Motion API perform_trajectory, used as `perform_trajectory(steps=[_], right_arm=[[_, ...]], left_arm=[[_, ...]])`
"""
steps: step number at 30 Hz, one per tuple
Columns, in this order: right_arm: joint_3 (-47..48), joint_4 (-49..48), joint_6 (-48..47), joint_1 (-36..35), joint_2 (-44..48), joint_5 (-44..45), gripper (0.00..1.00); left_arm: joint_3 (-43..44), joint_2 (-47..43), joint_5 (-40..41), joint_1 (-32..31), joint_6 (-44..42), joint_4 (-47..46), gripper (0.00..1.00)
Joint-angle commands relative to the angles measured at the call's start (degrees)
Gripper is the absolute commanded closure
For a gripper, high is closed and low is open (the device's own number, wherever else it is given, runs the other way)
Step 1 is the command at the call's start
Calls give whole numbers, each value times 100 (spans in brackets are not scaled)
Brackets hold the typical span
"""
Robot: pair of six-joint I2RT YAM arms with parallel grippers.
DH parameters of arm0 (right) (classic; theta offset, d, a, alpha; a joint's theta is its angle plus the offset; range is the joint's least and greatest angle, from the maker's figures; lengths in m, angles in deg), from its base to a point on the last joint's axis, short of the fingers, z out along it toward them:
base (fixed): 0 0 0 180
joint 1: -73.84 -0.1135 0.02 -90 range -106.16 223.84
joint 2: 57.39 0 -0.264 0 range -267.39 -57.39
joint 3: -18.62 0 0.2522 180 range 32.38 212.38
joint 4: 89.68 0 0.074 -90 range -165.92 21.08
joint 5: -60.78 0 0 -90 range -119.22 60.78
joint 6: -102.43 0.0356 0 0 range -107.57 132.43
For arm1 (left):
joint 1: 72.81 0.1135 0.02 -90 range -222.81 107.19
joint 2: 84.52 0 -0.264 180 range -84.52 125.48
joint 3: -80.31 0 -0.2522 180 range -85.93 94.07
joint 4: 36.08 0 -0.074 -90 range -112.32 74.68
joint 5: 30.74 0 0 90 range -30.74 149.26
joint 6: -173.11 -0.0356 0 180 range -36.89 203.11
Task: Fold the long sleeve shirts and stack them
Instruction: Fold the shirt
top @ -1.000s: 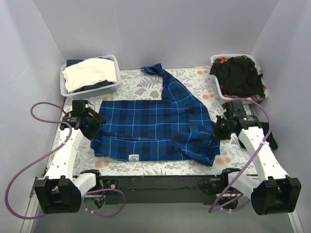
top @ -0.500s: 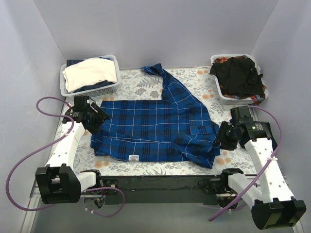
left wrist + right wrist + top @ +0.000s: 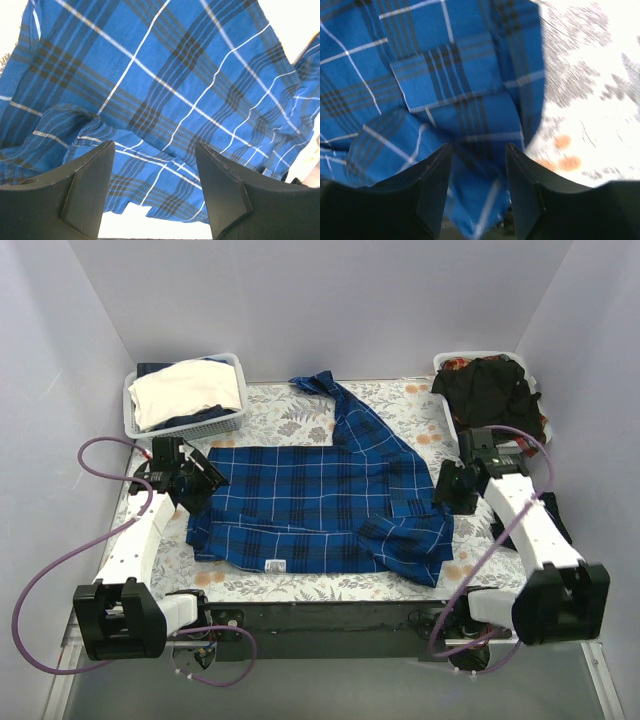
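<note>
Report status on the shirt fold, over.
Left gripper open, empty, at left edge of plaid shirt. Right gripper open, empty, at right edge. Shirt spread on table, nothing blocking. Black shirt in basket.

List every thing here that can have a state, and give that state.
Plaid shirt, spread out, rumpled at its right edge.
Black shirt, crumpled in right basket.
Cream cloth, folded in left basket.
Left gripper, jaws open, empty.
Right gripper, jaws open, empty.
</note>
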Motion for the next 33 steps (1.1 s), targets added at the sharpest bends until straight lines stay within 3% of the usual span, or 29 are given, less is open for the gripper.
perform_trajectory(steps=[1,6,10,13,14,16,23,31,32,33], right_arm=[[-57,-1163,-467,-5,-988,-894,42],[-74,-1138,-766,-93,-1640,-1063,36],[-425,-1129,-758,-390,-1791,-1002,41],[-522,-1103,-591,-681,-1808,-721,63],[-548,-1086,-573,-743,-1799,-677,78],[-505,-1016,-433,-883,-1703,-528,97],[268,-549,-204,-1077,-965,18,99],[1182,-418,-274,-1077,-568,-236,99],[1183,-391,-326,-1077,-665,-280,97],[1148,-374,-431,-1077,-779,-289,84]], left_arm=[[-201,-155,-139,-31,-150,-38,35],[-263,-155,-68,-40,-185,6,35],[-281,-137,-51,-40,-176,24,35],[-307,-120,-42,-40,-176,24,35],[-316,-111,-42,-40,-185,24,35],[-334,-102,-42,-40,-194,24,36],[-307,-120,-60,-40,-211,15,36],[-351,-181,-138,-40,-238,-3,37],[-369,-181,-165,-40,-247,-11,37],[-369,-172,-200,-40,-255,-20,37]])
